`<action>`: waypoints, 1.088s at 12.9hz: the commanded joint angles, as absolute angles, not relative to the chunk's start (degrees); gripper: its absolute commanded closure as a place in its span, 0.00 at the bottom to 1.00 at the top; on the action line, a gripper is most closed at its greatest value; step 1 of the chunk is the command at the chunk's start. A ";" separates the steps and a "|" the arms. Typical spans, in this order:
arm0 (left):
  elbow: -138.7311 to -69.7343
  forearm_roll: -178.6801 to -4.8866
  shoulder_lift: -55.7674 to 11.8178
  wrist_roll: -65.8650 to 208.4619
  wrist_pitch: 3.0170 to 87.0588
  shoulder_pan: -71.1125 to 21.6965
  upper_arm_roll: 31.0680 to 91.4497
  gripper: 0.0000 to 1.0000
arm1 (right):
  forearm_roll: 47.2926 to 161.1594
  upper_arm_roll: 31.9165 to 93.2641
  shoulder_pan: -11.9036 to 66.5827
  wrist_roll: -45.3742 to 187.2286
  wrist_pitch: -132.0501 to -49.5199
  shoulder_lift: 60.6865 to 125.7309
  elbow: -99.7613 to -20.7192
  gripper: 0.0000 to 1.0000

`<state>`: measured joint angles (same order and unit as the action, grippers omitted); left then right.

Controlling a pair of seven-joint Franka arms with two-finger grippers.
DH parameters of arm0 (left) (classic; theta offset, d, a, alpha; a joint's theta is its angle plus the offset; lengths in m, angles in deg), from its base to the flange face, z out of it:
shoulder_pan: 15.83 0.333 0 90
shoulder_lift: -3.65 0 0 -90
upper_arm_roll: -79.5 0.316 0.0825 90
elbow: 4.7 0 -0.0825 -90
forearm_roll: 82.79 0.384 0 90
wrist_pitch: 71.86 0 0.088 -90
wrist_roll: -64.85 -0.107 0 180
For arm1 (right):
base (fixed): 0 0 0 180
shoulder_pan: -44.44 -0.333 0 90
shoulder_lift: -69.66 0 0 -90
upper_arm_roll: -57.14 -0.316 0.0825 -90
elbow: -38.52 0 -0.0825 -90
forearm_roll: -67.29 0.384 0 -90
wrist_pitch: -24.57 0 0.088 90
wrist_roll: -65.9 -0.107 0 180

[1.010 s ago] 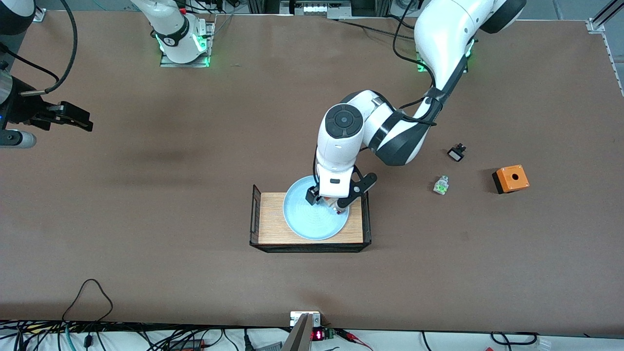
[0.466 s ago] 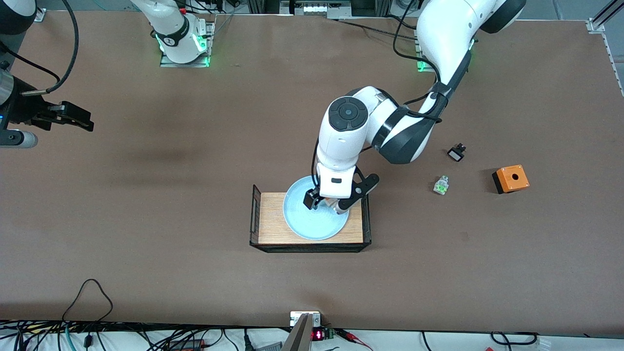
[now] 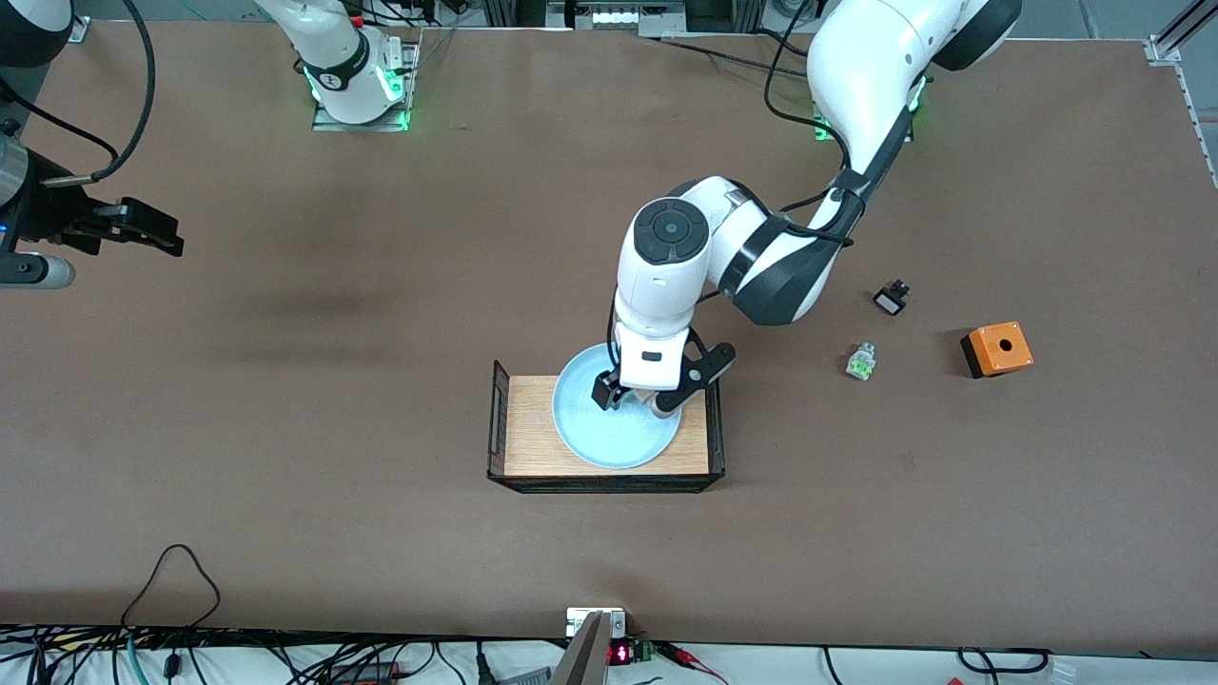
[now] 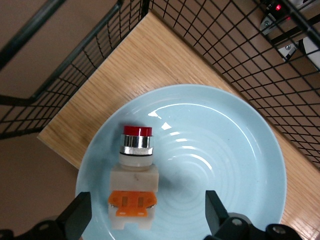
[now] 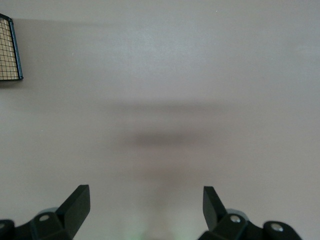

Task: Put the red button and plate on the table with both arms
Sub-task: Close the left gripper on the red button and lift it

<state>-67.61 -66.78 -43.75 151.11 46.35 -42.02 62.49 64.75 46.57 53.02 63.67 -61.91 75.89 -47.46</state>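
Note:
The pale blue plate lies in a wooden tray on the brown table. The red button lies on its side on the plate, dark red cap at one end, orange block at the other. My left gripper hangs low over the plate and is open. In the left wrist view its fingers stand apart on either side of the button's orange end without touching it. My right gripper waits open over bare table at the right arm's end, holding nothing.
The tray has black wire mesh ends. Toward the left arm's end lie a green-and-clear small part, a small black part and an orange box with a hole. Cables run along the table's near edge.
The left arm's wrist has swayed a little over the plate and come back, with its gripper still open. The right arm has not moved.

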 commanded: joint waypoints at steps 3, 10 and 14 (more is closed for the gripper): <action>-65.87 -65.21 -45.66 150.54 46.26 -43.17 63.15 0.06 | 63.60 46.24 52.79 63.61 -61.39 75.72 -46.65 0.00; -65.78 -65.39 -45.66 150.54 46.26 -42.99 63.06 0.78 | 63.51 46.24 52.88 63.61 -61.47 75.72 -46.65 0.00; -65.69 -65.30 -44.87 150.80 46.18 -42.90 63.06 0.91 | 63.51 46.33 52.96 63.61 -61.47 75.72 -46.65 0.00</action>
<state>-67.23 -66.75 -44.82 151.04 46.39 -42.34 62.58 64.27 46.56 52.91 63.67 -61.95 75.89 -47.43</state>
